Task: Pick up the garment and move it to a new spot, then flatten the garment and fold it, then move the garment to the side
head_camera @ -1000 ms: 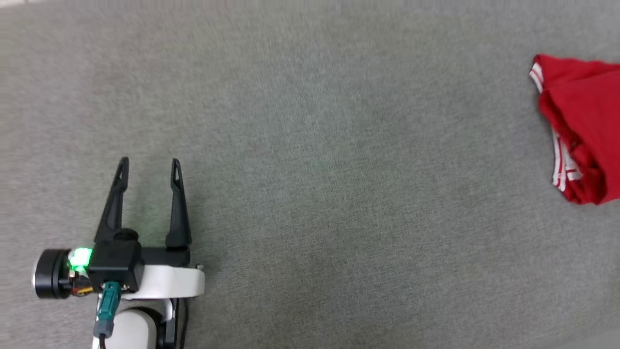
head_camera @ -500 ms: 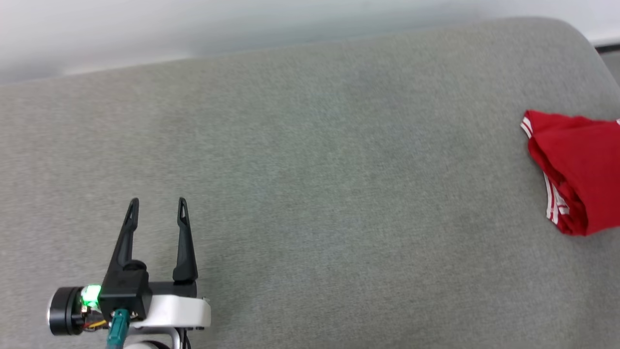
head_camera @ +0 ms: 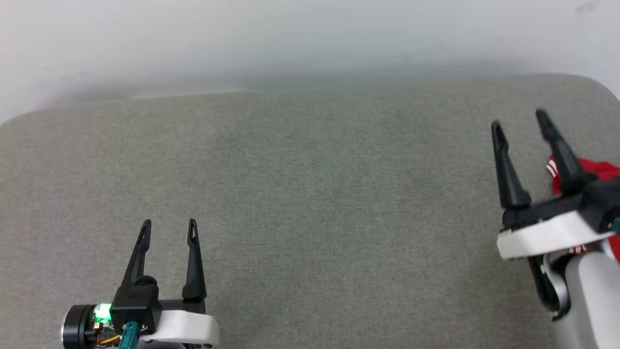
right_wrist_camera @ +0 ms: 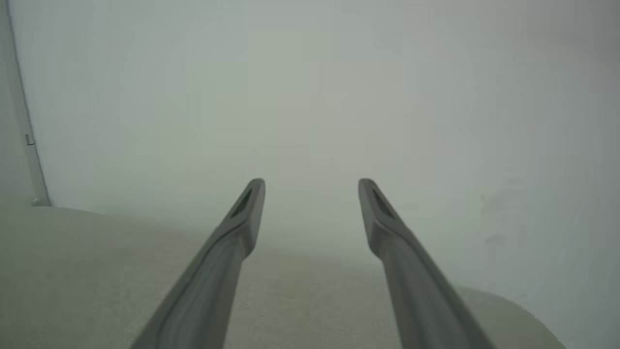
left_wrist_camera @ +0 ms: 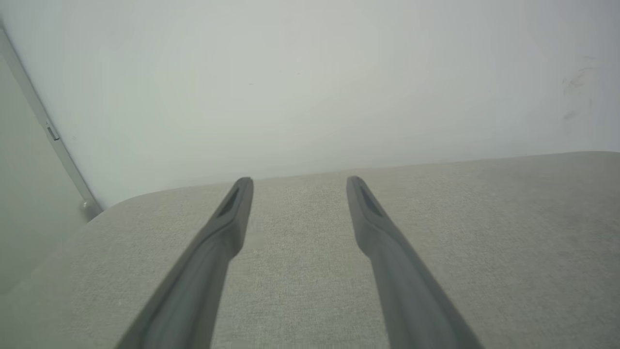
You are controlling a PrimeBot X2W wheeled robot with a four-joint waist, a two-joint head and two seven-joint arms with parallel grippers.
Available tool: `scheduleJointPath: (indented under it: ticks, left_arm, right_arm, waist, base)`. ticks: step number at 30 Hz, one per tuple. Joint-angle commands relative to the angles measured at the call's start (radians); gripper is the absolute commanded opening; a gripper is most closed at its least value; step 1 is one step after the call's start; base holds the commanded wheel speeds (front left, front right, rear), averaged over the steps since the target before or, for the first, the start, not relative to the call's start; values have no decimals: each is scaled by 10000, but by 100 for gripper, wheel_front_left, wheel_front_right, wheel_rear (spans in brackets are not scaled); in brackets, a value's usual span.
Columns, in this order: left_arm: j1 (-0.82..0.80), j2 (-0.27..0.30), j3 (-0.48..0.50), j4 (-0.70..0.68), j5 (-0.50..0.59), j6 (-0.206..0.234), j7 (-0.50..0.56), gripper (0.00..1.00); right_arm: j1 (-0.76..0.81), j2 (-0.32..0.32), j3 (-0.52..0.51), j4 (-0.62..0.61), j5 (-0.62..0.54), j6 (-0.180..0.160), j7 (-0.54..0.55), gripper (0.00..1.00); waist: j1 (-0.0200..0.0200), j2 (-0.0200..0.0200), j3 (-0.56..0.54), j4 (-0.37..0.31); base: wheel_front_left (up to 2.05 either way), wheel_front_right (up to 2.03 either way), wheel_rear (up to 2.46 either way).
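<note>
Looking down through the head view, I record the left hand [head_camera: 169, 223] at the lower left, above the grey padded surface [head_camera: 310, 194], its two dark fingers spread apart with nothing between them. A green light [head_camera: 101, 312] glows on its wrist. The right hand [head_camera: 517, 118] stands at the right edge, fingers likewise spread wide and pointing toward the pale wall [head_camera: 310, 39], with bare surface and a little red cloth seen between them. The garment [head_camera: 598, 169] lies at the far right of the surface, near its rounded corner, and is largely hidden behind the right hand and its pale forearm [head_camera: 586, 291]. I can make out bunched red cloth and a strip of red-and-white striped trim [head_camera: 551, 168] just beside the outer finger. I cannot tell whether that finger touches the cloth, but the hand is not pinching it. In the left wrist view, the fingers [left_wrist_camera: 218, 242] reach out over plain grey fabric toward the wall, apart and empty. In the right wrist view, the fingers [right_wrist_camera: 227, 252] are equally parted, their tips set against the wall, with the edge of the surface below them.
</note>
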Motion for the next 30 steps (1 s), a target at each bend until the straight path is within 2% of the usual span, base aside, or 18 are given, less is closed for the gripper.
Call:
scheduleJointPath:
  ticks: [1,13,30]
  left_arm:
    - [124,-14,-6,39,-22,-43,-21,100]
    - [569,-141,54,270,-67,-162,-21,100]
    - [894,-279,96,574,-194,-503,-21,100]
  right_arm:
    - [252,92,-85,-18,78,-8,-10,100]
    - [2718,1055,-946,-708,72,-6,-11,100]
    - [4208,1495,-1114,-934,26,-6,-12,100]
  waist:
    - [1,0,-131,123]
    - [1,0,-734,210]
    - [1,0,-1064,255]
  base:
    - [0,0,0]
    - [0,0,0]
    - [0,0,0]
